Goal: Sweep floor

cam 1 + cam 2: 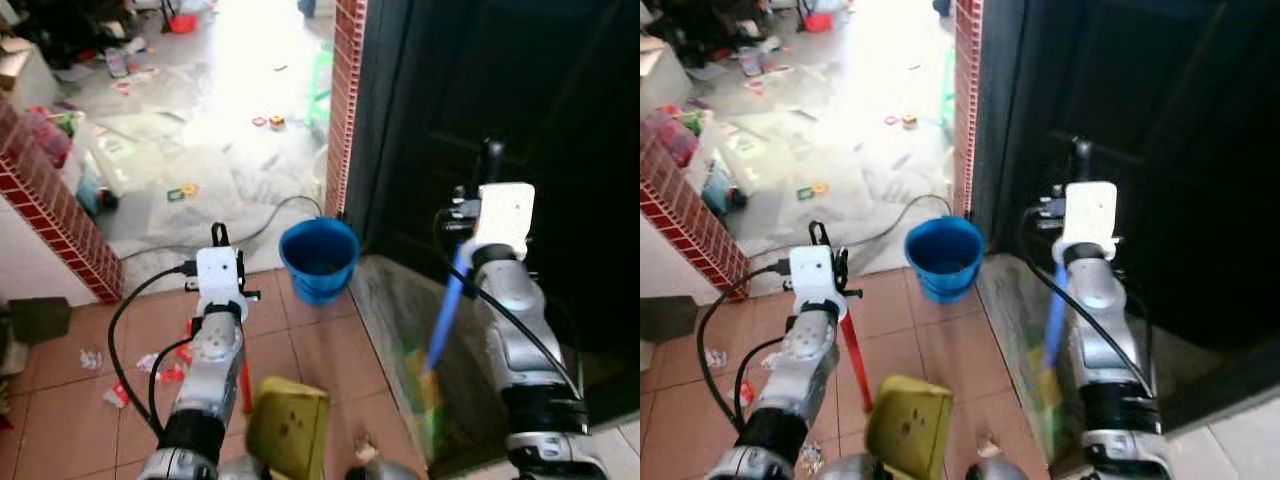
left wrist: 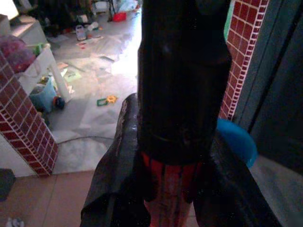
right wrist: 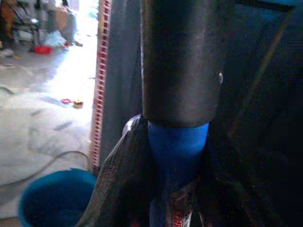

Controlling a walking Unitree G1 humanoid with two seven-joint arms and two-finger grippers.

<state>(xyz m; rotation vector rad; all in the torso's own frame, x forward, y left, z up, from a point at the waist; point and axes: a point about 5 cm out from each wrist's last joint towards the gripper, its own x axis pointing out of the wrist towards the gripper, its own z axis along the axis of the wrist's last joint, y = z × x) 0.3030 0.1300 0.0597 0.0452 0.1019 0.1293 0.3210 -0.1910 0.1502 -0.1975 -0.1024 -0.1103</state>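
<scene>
left gripper (image 2: pixel 175 189) closed on red handle (image 1: pixel 853 360), dustpan (image 1: pixel 908 425) below | right gripper (image 3: pixel 175 189) closed on blue broom (image 1: pixel 445 310), handle between fingers | bucket (image 1: pixel 319 258) on tiles ahead

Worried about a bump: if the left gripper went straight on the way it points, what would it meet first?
Probably nothing close by; the blue bucket stands ahead and to the right of the left gripper holding the red handle. Depth is unclear; it would likely pass beside it toward the littered floor.

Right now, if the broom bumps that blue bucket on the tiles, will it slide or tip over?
The blue bucket looks like thin plastic, so probably light and likely to slide on the smooth tiles. It stands upright and widens toward the rim, so a high knock might tip it. Whether it holds anything can't be told.
</scene>
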